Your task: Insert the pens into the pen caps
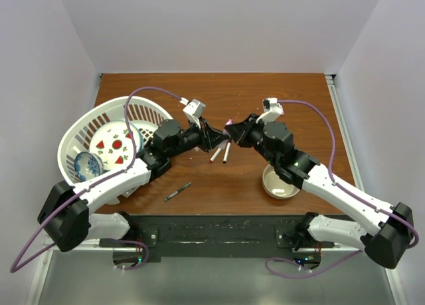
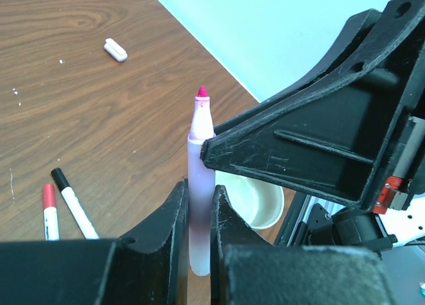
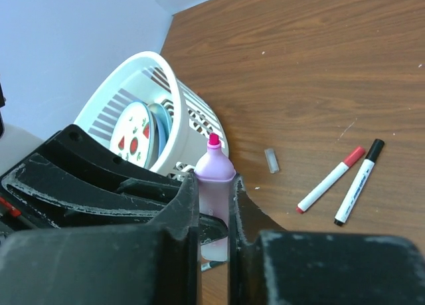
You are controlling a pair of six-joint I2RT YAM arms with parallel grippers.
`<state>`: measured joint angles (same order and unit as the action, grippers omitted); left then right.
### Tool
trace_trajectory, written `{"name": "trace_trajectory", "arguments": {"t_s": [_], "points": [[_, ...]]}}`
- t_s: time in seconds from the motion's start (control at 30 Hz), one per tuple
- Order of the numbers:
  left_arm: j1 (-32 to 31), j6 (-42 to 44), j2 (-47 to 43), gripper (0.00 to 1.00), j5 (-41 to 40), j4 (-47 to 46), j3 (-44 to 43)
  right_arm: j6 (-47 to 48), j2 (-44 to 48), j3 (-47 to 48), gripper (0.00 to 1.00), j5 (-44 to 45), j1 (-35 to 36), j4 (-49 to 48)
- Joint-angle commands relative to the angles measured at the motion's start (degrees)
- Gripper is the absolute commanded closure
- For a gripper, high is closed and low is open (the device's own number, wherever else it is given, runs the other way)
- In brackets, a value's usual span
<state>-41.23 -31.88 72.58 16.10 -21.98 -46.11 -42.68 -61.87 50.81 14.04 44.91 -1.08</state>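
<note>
Pink marker [image 2: 201, 142], tip bare, clamped in my left claw [image 2: 199, 193] and my right claw [image 3: 214, 187], red-capped pen [image 3: 330, 179] and black-capped pen [image 3: 358, 183] lying on table [image 3: 319, 66]

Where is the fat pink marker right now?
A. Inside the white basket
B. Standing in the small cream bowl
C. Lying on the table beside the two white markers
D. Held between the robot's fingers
D: the pink marker sits clamped between the left fingers with its red tip bare, and the right wrist view shows the right fingers closed around it too.
</note>
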Motion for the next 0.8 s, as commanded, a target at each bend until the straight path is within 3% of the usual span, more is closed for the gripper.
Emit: {"name": "trace_trajectory", "arguments": {"t_s": [0.0,0.07,0.1,0.2,0.27,0.37,0.4,0.53,0.6,0.63,0.73,0.77], "points": [[-0.25,1.99,-0.95,0.98,1.57,-0.88,-0.56,0.40,0.87,2.72,1.00,-0.15,0.45,-2.17],[-0.25,2.08,-0.59,0.84,1.57,-0.35,-0.82,0.58,1.39,2.89,1.00,-0.16,0.45,-2.17],[-0.16,2.17,-0.42,0.72,1.92,-0.35,-0.74,0.58,1.48,3.07,1.00,-0.24,0.45,-2.17],[-0.34,2.26,0.55,0.62,2.88,-0.52,-1.09,0.58,1.66,3.42,1.00,-0.16,0.45,-2.17],[-0.16,2.26,1.43,0.61,3.24,-0.35,-1.44,0.58,1.57,3.60,1.00,-0.42,0.53,-2.08],[-0.25,2.70,2.31,0.87,3.50,0.00,-1.71,0.58,1.31,3.60,1.00,-0.25,0.53,-1.73],[-0.16,2.79,2.31,1.00,2.72,0.35,-1.71,0.66,1.57,3.51,1.00,0.10,0.45,-1.21],[-0.16,3.22,2.04,1.00,-0.88,3.42,-1.70,1.19,2.36,4.65,1.00,3.88,0.45,3.53],[-0.16,4.45,1.52,0.99,-2.90,5.97,-1.71,1.11,2.54,5.79,0.90,7.21,0.45,9.47],[-0.16,4.89,1.17,0.96,-2.91,6.50,-1.36,0.58,2.80,6.14,0.89,8.71,0.45,11.96],[-0.43,9.28,-0.24,0.74,-2.66,10.54,-1.53,-0.65,4.55,5.97,0.80,12.76,0.36,19.35],[-1.30,12.86,-0.42,0.62,-2.91,12.03,-1.62,-0.65,5.17,6.06,0.80,13.46,0.27,20.76]]}}
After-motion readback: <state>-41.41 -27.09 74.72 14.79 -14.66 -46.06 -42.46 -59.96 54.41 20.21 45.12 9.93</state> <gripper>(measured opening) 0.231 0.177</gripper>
